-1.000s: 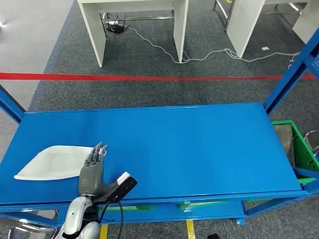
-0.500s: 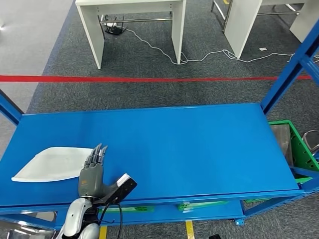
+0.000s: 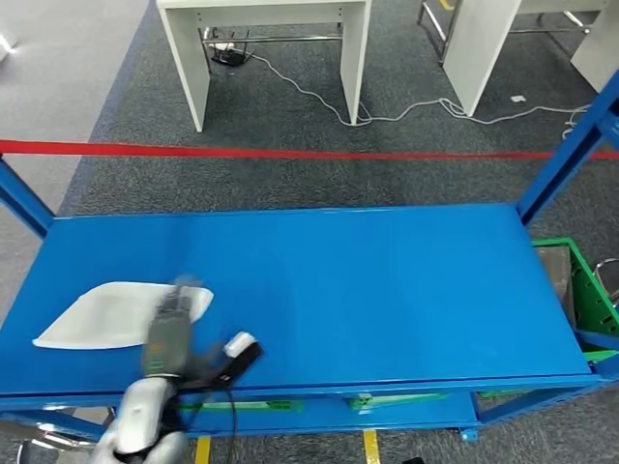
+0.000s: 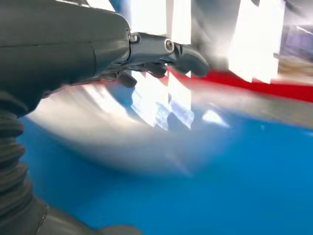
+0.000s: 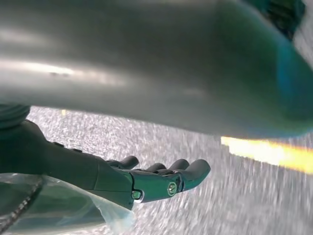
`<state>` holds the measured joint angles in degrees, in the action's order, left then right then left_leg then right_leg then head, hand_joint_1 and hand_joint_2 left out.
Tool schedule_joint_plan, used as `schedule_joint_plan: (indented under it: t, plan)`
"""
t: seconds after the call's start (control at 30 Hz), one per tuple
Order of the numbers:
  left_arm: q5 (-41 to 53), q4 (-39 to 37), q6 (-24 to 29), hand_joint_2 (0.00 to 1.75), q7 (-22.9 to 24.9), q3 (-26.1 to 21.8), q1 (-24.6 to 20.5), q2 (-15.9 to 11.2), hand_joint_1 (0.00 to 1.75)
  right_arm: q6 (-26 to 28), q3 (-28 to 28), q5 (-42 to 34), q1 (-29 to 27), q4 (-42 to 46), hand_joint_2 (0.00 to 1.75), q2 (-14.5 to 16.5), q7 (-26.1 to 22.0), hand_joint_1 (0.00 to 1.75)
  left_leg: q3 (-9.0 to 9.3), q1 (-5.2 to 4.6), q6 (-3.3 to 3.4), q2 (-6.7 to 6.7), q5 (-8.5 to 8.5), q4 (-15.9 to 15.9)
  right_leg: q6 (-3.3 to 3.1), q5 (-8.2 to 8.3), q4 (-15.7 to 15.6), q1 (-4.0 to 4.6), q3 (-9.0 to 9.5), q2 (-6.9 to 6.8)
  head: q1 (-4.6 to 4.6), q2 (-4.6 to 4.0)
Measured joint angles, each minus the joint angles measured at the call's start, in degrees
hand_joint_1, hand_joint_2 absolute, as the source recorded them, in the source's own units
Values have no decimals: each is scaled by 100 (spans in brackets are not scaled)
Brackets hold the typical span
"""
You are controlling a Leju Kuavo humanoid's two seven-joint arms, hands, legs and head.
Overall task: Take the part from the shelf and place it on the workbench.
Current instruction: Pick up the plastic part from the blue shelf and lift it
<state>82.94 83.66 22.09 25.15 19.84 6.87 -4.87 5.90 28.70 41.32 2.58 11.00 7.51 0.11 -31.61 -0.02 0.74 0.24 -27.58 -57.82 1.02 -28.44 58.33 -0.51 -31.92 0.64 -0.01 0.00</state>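
Observation:
The part (image 3: 103, 315), a flat white piece, lies at the left end of the blue shelf (image 3: 365, 280). My left hand (image 3: 166, 331) is blurred by motion at the shelf's front edge. Its fingers are stretched out flat and overlap the part's right end. In the left wrist view the fingers (image 4: 162, 51) hover just above the blurred white part (image 4: 110, 132) and hold nothing. My right hand (image 5: 147, 178) hangs over the grey floor below a shelf edge with its fingers extended and nothing in them.
A green bin (image 3: 584, 285) stands off the shelf's right end. Blue uprights (image 3: 566, 155) rise at the shelf's corners. Behind the shelf lie grey carpet, a red floor line (image 3: 292, 152), white table legs (image 3: 186, 68) and loose cables (image 3: 409, 106).
My left hand has slid left along the front edge, and its fingers now reach over the part's right end. The head view has shifted slightly.

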Motion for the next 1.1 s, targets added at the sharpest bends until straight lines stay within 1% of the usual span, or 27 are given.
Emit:
schedule_joint_plan:
  t: [0.03, 0.07, 0.1, 0.13, 0.17, 0.23, 0.27, 0.3, 0.33, 0.37, 0.4, 0.43, 0.47, 0.5, 0.57, 0.63, 0.67, 0.73, 0.77, 0.8, 0.83, 0.87, 0.9, 0.93, 0.97, 1.0, 1.1]
  plan:
    - [339, 453, -95, 175, 623, -183, 342, -354, 0, 111, 6, 8, -22, 1, 0, 98, 46, 0, 15, -2, -41, 41, -18, -10, -36, -25, -22, 11, 27, 36, 1, 0]
    - [540, 871, -134, 175, 1068, -404, 685, -665, 0, 205, 12, 18, -61, 0, 0, 186, 69, 0, 30, 4, -75, 68, -40, -21, -65, -30, -9, 6, 24, 57, -17, 0]
    - [633, 1210, -165, 175, 1316, -606, 953, -922, 0, 260, 15, 29, -104, -2, 0, 268, 77, 0, 24, 8, -106, 76, -91, -73, -88, -36, -11, -2, 29, 49, -42, 0]
    - [671, 1463, -208, 175, 1373, -748, 1141, -1101, 0, 273, 17, 42, -135, -7, 0, 330, 77, 0, -28, 11, -138, 61, -186, -203, -112, -46, -14, -13, 37, 2, -56, 0]
    - [694, 1682, -262, 175, 1364, -833, 1277, -1245, 0, 275, 18, 55, -138, -11, 0, 390, 73, 0, -141, 18, -172, 45, -340, -455, -136, -56, -18, -21, 45, -52, -61, 0]
    - [709, 1990, -372, 175, 1359, -942, 1493, -1446, 0, 260, 18, 74, -99, -16, 0, 461, 66, 0, -467, 30, -217, 31, -692, -1197, -178, -77, -18, -14, 53, -119, -63, 0]
    - [709, 2100, -422, 175, 1358, -1012, 1594, -1527, 0, 254, 19, 79, -77, -16, 0, 476, 65, 0, -605, 34, -226, 29, -792, -1515, -190, -85, -18, -11, 62, -126, -63, 0]
    - [709, 2186, -462, 175, 1358, -1085, 1677, -1588, 0, 251, 20, 83, -66, -16, 0, 481, 65, 0, -667, 35, -228, 28, -780, -1656, -199, -92, -18, -10, 77, -127, -66, 0]
    - [709, 2267, -491, 175, 1358, -1155, 1751, -1630, 0, 250, 22, 87, -61, -16, 0, 485, 65, 0, -634, 37, -223, 26, -655, -1580, -205, -101, -18, -9, 97, -124, -65, 0]
    - [709, 2349, -511, 175, 1358, -1220, 1822, -1665, 0, 250, 25, 90, -59, -16, 0, 492, 65, 0, -510, 38, -212, 26, -444, -1300, -206, -111, -18, -9, 123, -116, -64, 0]
    - [709, 2428, -521, 175, 1358, -1286, 1896, -1692, 0, 252, 27, 92, -60, -16, 0, 504, 65, 0, -342, 39, -197, 25, -223, -911, -200, -124, -18, -9, 142, -106, -65, 0]
    - [709, 2499, -524, 175, 1358, -1357, 1970, -1711, 0, 250, 30, 95, -59, -16, 0, 517, 63, 0, -183, 31, -182, 23, -66, -547, -183, -141, -9, 3, 158, -92, -65, 0]
    - [709, 2569, -526, 175, 1358, -1433, 2037, -1725, 0, 250, 34, 97, -58, -16, 0, 529, 60, 0, -66, 24, -162, 22, 2, -271, -163, -152, 1, 16, 157, -80, -66, 0]
    - [709, 2639, -527, 175, 1358, -1521, 2106, -1732, 0, 250, 40, 101, -56, -16, 0, 540, 54, 0, -13, 15, -141, 20, 4, -125, -138, -157, 7, 27, 144, -74, -62, 0]
    - [708, 2767, -535, 175, 1358, -1692, 2258, -1733, 0, 250, 56, 107, -55, -16, 0, 551, 43, 0, -5, 12, -85, 19, -36, -56, -86, -155, 4, 38, 123, -75, -59, 0]
    - [709, 2879, -549, 175, 1358, -1861, 2414, -1729, 0, 256, 70, 114, -56, -16, 0, 556, 41, 0, -5, 34, -22, 19, -14, -30, -25, -253, 115, 35, 55, -76, -51, 0]
    - [709, 2925, -552, 175, 1358, -1940, 2472, -1721, 0, 260, 75, 118, -55, -16, 0, 557, 43, 0, -1, 46, 7, 21, -5, -14, 1, -381, 318, 34, -43, -74, -44, 0]
    - [709, 2985, -539, 175, 1358, -2064, 2560, -1704, 0, 271, 95, 131, -55, -16, 0, 558, 49, 0, -3, 46, 44, 22, -4, -13, 29, -730, 1042, 29, -394, -73, -34, 0]
    - [709, 2995, -525, 175, 1358, -2099, 2589, -1692, 0, 274, 105, 139, -57, -16, 0, 558, 52, 0, -3, 42, 50, 22, -6, -15, 33, -847, 1391, 28, -569, -73, -37, 0]
    - [709, 2997, -504, 175, 1358, -2119, 2610, -1680, 0, 276, 115, 148, -61, -16, 0, 557, 54, 0, 1, 39, 52, 20, -8, -16, 31, -866, 1597, 29, -683, -73, -38, 0]
    - [709, 2997, -476, 175, 1357, -2129, 2619, -1667, 0, 277, 121, 161, -62, -16, 0, 557, 53, 0, 7, 36, 54, 13, -9, -18, 21, -769, 1578, 31, -693, -73, -37, 0]
    - [709, 2996, -443, 175, 1357, -2130, 2621, -1650, 0, 277, 126, 178, -61, -16, 0, 557, 51, 0, 16, 34, 52, 6, -11, -18, 1, -579, 1333, 34, -592, -73, -37, 0]
    - [709, 2995, -407, 175, 1357, -2129, 2616, -1631, 0, 278, 132, 195, -57, -16, 0, 557, 50, 0, 26, 32, 49, -1, -13, -18, -31, -352, 940, 39, -414, -74, -36, 0]
    - [709, 2991, -368, 175, 1356, -2122, 2606, -1608, 0, 278, 140, 212, -49, -16, 0, 557, 48, 0, 30, 21, 38, -7, -20, -24, -64, -194, 536, 48, -227, -76, -38, 0]
    - [709, 2984, -328, 175, 1356, -2110, 2589, -1582, 0, 277, 149, 226, -40, -16, 0, 558, 48, 0, 26, 14, 22, -10, -24, -29, -90, -100, 229, 55, -72, -76, -40, 0]
    - [709, 2973, -283, 175, 1356, -2088, 2562, -1554, 0, 277, 156, 237, -34, -16, 0, 558, 48, 0, 16, 10, -2, -12, -23, -33, -110, -68, 49, 64, 18, -74, -41, 0]
    - [708, 2913, -174, 175, 1356, -1974, 2443, -1474, 0, 276, 167, 264, -34, -16, 0, 568, 48, 0, 4, 19, -89, -16, -16, -37, -161, -44, -50, 61, 64, -68, -41, 0]
